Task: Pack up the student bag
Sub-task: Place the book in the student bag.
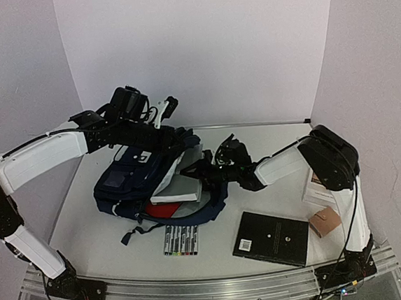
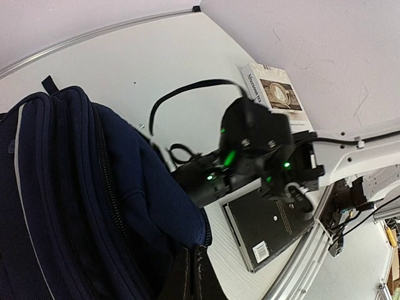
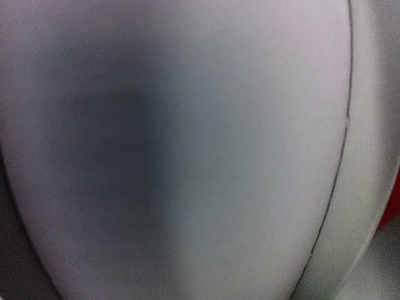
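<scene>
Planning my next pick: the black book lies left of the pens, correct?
No. The black book lies right of the pens, not left; the top view shows it.

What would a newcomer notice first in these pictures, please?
The dark navy fabric backpack lying open mid-table, its top edge pinched by the left pincer. Next, the white rectangular book that the right pincer holds at its mouth, and the flat black book near the right base.
</scene>
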